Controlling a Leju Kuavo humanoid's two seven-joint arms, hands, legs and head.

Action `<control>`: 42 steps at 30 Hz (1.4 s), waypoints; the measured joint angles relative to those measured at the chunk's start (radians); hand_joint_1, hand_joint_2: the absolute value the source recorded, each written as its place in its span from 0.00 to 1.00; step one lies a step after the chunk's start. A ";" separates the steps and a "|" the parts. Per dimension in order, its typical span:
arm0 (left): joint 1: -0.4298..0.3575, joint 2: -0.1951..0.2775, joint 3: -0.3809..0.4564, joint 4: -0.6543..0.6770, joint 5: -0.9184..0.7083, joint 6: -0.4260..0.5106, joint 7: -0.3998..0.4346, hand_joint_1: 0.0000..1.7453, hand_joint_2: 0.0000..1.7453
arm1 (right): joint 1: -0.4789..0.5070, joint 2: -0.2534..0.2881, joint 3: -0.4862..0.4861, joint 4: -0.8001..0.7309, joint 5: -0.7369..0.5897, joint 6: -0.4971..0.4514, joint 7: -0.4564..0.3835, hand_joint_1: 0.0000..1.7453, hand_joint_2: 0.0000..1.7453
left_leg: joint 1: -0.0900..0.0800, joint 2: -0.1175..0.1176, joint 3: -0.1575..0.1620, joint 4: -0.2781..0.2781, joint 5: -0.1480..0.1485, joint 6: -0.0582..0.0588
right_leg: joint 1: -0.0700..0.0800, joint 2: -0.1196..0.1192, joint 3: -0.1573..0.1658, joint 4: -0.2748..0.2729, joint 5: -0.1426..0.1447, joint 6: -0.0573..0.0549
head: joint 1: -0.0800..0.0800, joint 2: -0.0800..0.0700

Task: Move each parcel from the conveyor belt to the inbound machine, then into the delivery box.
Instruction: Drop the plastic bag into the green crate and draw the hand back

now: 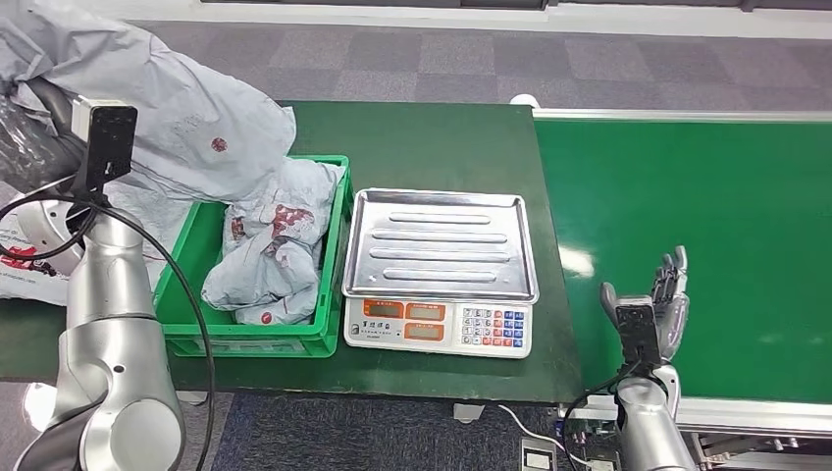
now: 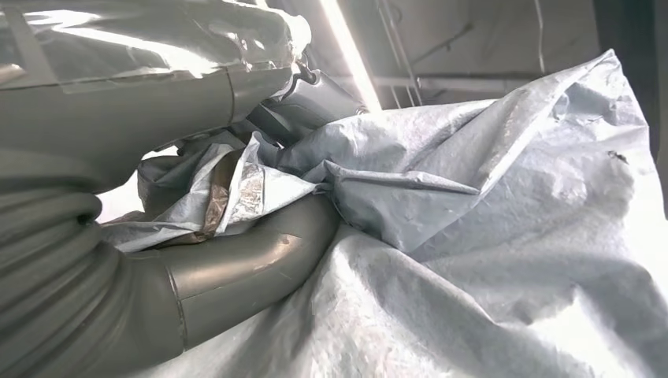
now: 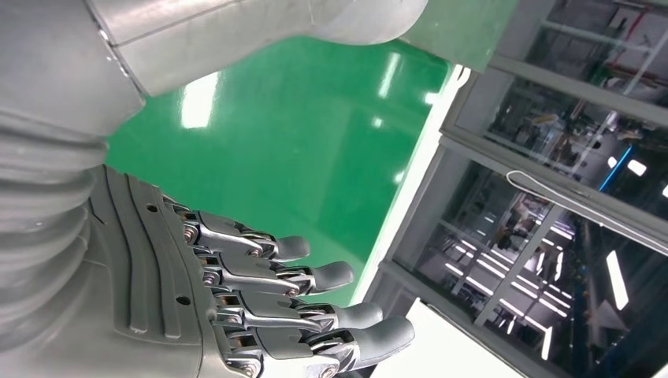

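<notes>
- While my left hand [image 2: 197, 236] grips a big grey parcel [image 1: 167, 108], I hold it raised above the far left corner of the tabletop [image 1: 432, 137], over the far end of the green delivery box [image 1: 250, 334]; in the left wrist view the crumpled grey film is bunched between my thumb and my palm.
- My right hand [image 1: 659, 312] hangs over the near part of the green conveyor belt [image 1: 687, 196], close to its left edge, palm facing left and holding nothing, with the fingers [image 3: 315, 277] straight and a little apart.
- More grey parcels [image 1: 270, 250] with red marks lie piled inside the delivery box, which stands at the left part of the tabletop, its near wall close to the near edge.
- Just beside the box on its right stands the inbound machine [image 1: 440, 324], a weighing scale with a bare steel tray [image 1: 442, 245] and a panel of displays and keys facing me.
- Another flat white bag [image 1: 25, 260] with red print lies at the left edge of the tabletop, partly behind my left arm.
</notes>
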 joint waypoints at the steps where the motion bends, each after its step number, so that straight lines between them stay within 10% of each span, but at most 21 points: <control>1: -0.003 0.002 0.003 0.010 0.000 0.000 0.000 1.00 1.00 | 0.000 0.000 0.000 0.000 0.000 0.000 0.000 0.00 1.00 | 0.000 0.000 0.000 0.000 0.000 0.000 | 0.000 0.000 0.000 0.000 0.000 0.000 | 0.000 0.000; 5: -0.038 0.029 0.007 0.101 -0.103 -0.061 0.116 1.00 1.00 | -0.005 -0.001 0.001 0.005 0.003 0.007 0.000 0.00 1.00 | 0.000 0.000 0.000 0.000 -0.001 0.000 | 0.000 0.000 -0.001 0.000 0.000 0.000 | 0.000 0.000; 9: -0.128 0.127 -0.037 0.336 -0.365 -0.312 0.643 1.00 1.00 | -0.025 -0.006 0.009 0.024 0.005 0.021 0.000 0.00 1.00 | 0.000 0.005 0.000 0.000 0.001 -0.002 | 0.001 0.003 -0.003 0.000 0.002 -0.002 | 0.000 0.000; 12: -0.166 0.177 -0.071 0.449 -0.415 -0.490 0.850 1.00 1.00 | -0.029 -0.015 0.014 0.039 -0.002 0.020 0.000 0.00 1.00 | 0.001 0.007 0.000 0.000 0.002 -0.004 | 0.003 0.007 -0.004 0.000 0.004 -0.004 | 0.000 0.000; 22: -0.213 0.217 -0.255 0.604 -0.433 -0.946 0.942 1.00 1.00 | -0.036 -0.021 0.019 0.062 -0.007 0.005 0.000 0.00 1.00 | 0.002 0.006 -0.001 0.000 0.002 -0.003 | 0.002 0.006 -0.004 0.000 0.003 -0.003 | 0.000 0.000; 32: -0.212 0.180 -0.468 0.639 -0.433 -1.021 0.888 1.00 1.00 | -0.020 -0.021 0.019 0.061 0.002 0.004 0.000 0.00 1.00 | 0.002 0.005 -0.001 0.000 0.002 -0.003 | 0.001 0.006 -0.004 0.000 0.003 -0.003 | 0.000 0.000; 42: -0.212 0.175 -0.511 0.648 -0.433 -1.022 0.886 1.00 1.00 | -0.016 -0.022 0.019 0.061 0.003 0.004 0.000 0.00 1.00 | 0.002 0.006 -0.001 0.000 0.002 -0.003 | 0.001 0.006 -0.004 0.000 0.003 -0.003 | 0.000 0.000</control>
